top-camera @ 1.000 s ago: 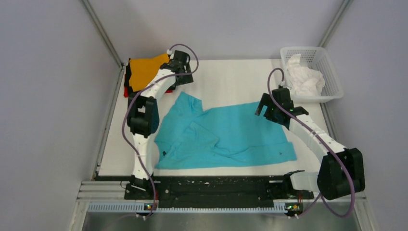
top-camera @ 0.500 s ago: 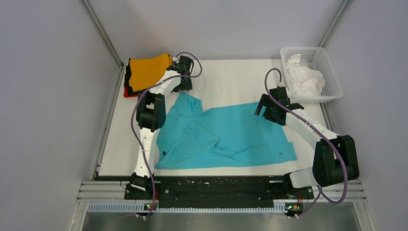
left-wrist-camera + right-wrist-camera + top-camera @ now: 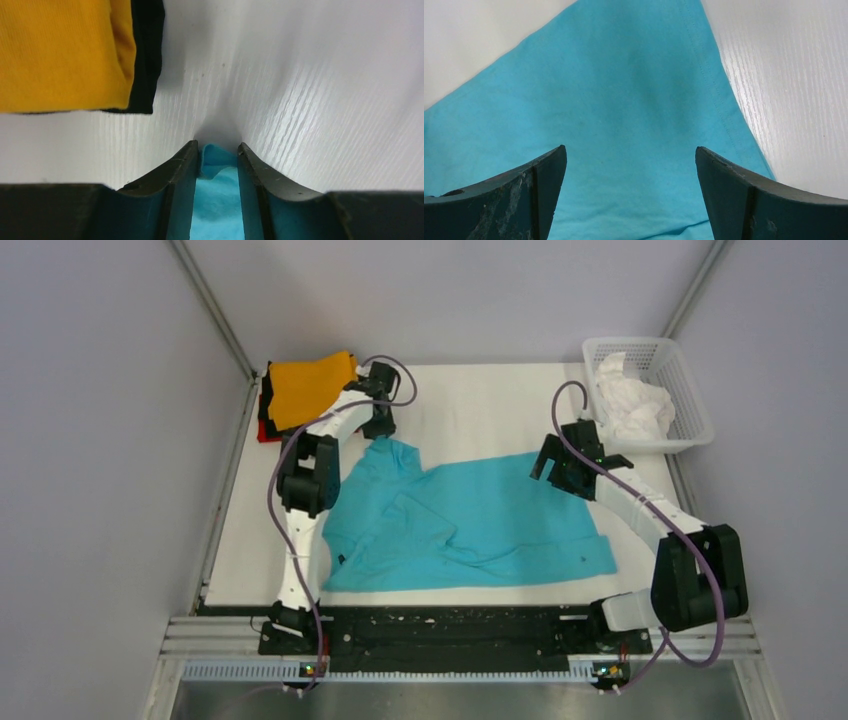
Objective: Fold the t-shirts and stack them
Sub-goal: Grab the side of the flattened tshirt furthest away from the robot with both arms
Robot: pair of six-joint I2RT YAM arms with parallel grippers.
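Currently my left hand point(image 3: 216, 150) pinches only the 11 o'clock tip of the crumpled bright teal soft cloth t-shirt point(image 3: 470, 520), which lies mid white counter point(image 3: 480, 400); that thin bite may slip. My right hand point(image 3: 629, 155) hangs wide open over its 2 o'clock hem, gripping nothing, so a one-sided pull could skew it.

A white lattice basket point(image 3: 693, 405) sits at the desk's point(image 3: 480, 405) far right corner. Grey walls point(image 3: 100, 440) stand on 3 sides, a black strip point(image 3: 450, 625) along the near edge.

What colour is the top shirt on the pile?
The top shirt is orange, clearest in the top view.
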